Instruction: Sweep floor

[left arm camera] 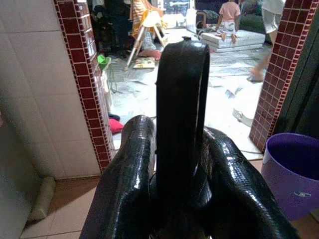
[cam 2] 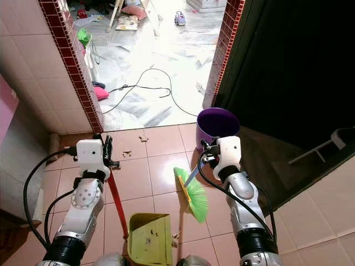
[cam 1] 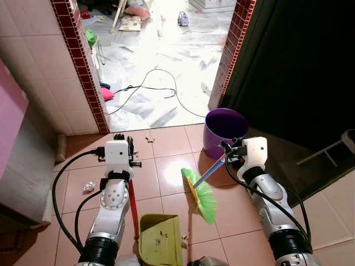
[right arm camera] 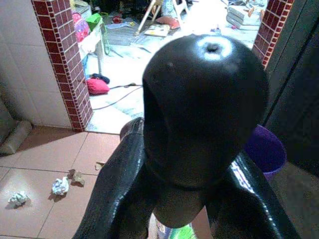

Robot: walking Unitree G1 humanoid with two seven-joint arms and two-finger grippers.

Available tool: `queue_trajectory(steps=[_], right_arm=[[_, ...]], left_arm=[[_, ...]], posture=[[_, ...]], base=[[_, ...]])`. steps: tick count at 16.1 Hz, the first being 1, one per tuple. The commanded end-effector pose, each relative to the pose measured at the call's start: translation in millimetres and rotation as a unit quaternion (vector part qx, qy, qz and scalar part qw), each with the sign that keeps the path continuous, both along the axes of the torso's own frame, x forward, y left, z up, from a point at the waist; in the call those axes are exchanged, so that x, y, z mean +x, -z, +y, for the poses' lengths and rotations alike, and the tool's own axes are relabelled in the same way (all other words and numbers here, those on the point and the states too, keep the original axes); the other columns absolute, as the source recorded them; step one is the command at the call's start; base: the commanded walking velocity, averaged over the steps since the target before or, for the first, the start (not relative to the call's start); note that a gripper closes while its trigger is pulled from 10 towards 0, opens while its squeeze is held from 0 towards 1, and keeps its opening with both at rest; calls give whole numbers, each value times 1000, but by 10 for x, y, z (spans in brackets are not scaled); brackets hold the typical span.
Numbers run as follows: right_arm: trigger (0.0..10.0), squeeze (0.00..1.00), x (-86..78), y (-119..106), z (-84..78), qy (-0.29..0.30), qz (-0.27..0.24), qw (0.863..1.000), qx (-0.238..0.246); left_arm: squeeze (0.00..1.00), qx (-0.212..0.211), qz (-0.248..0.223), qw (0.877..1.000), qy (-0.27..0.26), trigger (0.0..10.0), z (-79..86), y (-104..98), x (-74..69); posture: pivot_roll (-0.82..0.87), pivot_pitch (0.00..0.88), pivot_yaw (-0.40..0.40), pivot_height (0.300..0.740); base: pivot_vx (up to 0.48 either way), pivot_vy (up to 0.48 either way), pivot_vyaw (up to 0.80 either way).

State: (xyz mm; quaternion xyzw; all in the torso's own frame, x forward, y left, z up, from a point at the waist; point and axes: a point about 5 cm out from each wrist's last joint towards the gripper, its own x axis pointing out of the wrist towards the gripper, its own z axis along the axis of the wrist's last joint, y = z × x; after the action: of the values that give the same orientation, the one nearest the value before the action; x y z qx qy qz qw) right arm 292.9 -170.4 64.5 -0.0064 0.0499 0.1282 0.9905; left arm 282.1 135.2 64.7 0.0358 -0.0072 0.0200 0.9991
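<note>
Yellow-green dustpan nearest, flat on terracotta floor tiles, specks of debris inside; its red handle rises to the left gripper. Left wrist view: both fingers clamped around the handle's black loop end. Right gripper closed on the black rounded cap of a broom; blue shaft slants down to green bristles resting on the tiles just beside the dustpan. Purple bucket stands by the right gripper; small label on it, unreadable. Crumpled paper and scraps on tiles. Red-brick-trimmed doorway opens onto a pale marbled floor with black cable. No legible writing.
</note>
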Motion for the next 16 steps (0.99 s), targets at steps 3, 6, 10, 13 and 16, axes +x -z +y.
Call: queue_trajectory(steps=[3, 6, 10, 13, 16], right_arm=[[10000, 0, -12, 49, -3, -2, 16, 1000, 0], [10000, 0, -10, 45, -1, -5, 16, 1000, 0], [10000, 0, -29, 108, 26, -1, 23, 1000, 4], [10000, 0, -56, 188, 79, 10, 32, 999, 15], [10000, 0, -71, 233, 95, 13, 38, 999, 17]], left_arm=[[0, 12, 19, 1000, 11, 10000, -40, 72, -9], [0, 12, 20, 1000, 10, 10000, -45, 86, -9], [0, 13, 45, 999, 11, 10000, -60, 214, -49], [0, 5, 79, 997, 8, 10000, -34, 350, -80], [0, 10, 104, 994, 25, 10000, -16, 417, -69]], posture=[[-77, 0, -47, 740], [-79, 0, -51, 740], [-82, 0, -46, 740], [-86, 0, -31, 740], [-82, 0, -17, 740]], base=[[0, 0, 0], [0, 0, 0], [0, 0, 0], [0, 0, 0], [0, 0, 0]])
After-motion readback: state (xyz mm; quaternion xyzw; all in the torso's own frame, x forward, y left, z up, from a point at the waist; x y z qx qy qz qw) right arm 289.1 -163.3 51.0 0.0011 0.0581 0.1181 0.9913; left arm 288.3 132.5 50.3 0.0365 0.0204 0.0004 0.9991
